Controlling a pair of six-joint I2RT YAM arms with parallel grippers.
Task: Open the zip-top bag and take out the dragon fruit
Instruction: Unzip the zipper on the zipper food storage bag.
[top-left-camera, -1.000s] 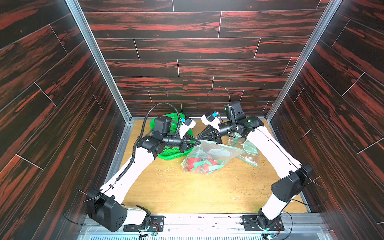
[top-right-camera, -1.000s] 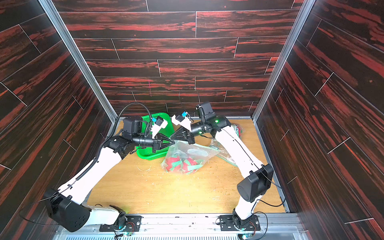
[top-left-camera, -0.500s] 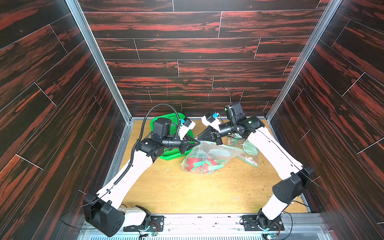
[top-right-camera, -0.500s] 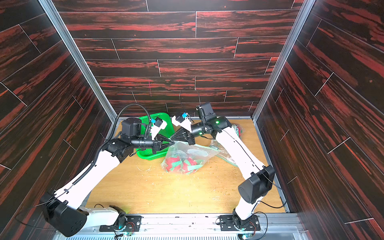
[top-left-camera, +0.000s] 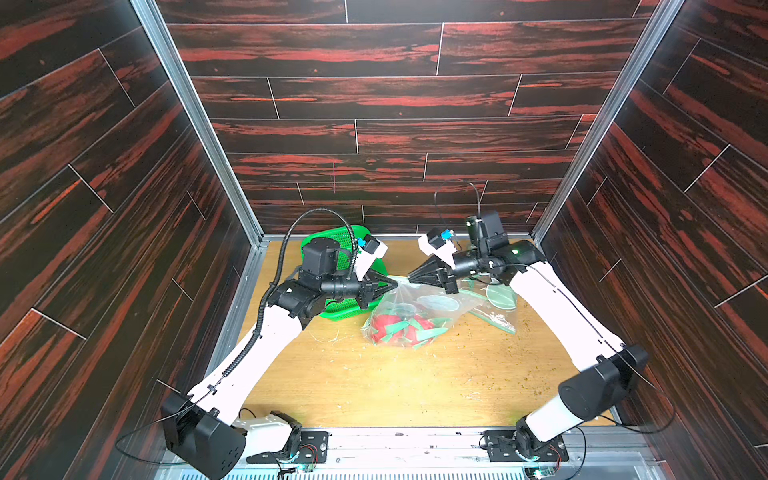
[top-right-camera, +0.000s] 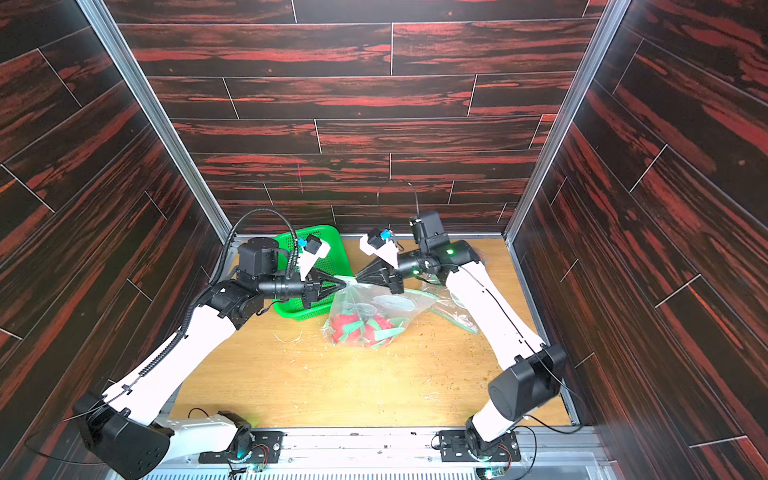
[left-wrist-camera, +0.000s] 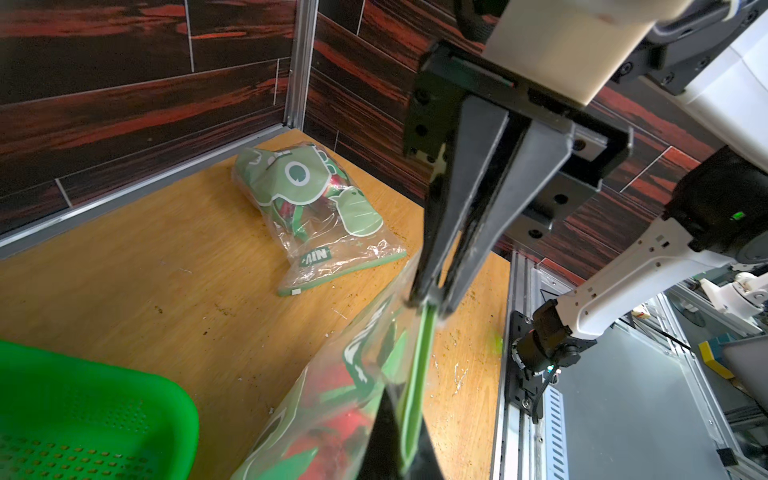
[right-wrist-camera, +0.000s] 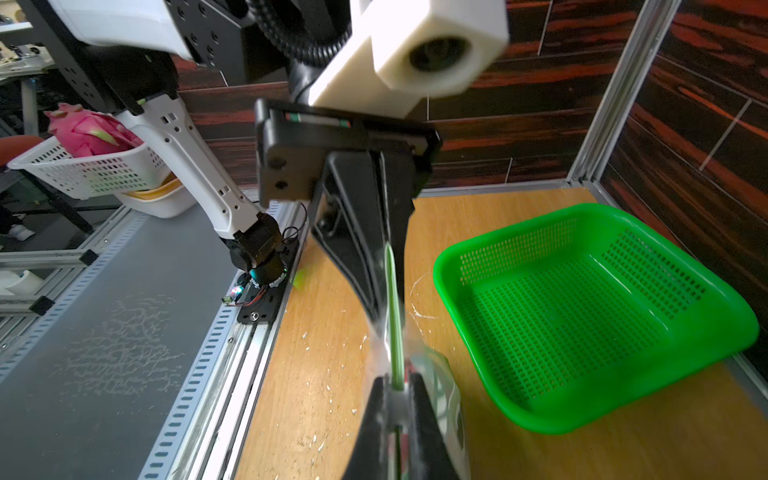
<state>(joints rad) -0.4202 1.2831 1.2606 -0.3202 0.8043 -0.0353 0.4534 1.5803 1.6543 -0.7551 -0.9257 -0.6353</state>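
Dragon fruit (top-left-camera: 399, 330): red mass w/ green tips, packed in the low end of the zip-top bag (top-left-camera: 419, 305). That end rests on the table (top-left-camera: 374, 386), abt centre. No. of fruits inside: can't tell, skins overlap behind the plastic.

Bags: 2. This one is strung up by its green zip strip (left-wrist-camera: 419, 365). The 2nd bag (left-wrist-camera: 316, 199) lies flat near the back-right corner, well apart, w/ red + green shapes showing thru its green print.

Grippers: 2, tips nearly meeting over the bag's top edge. Left gripper (top-left-camera: 394, 284) is clamped on the strip from the basket side. Right gripper (top-left-camera: 412, 277) is clamped on the same strip from the opp. side. Both wrist views show jaws together on plastic. Fruit sits below both tips, toward the table's front, apart from both.

Green basket (right-wrist-camera: 441, 270): 1, back-left, just beside the bag.

Outside the cell, right wrist view: 1 spare dragon fruit (right-wrist-camera: 89, 131) in a white basket (right-wrist-camera: 83, 174).
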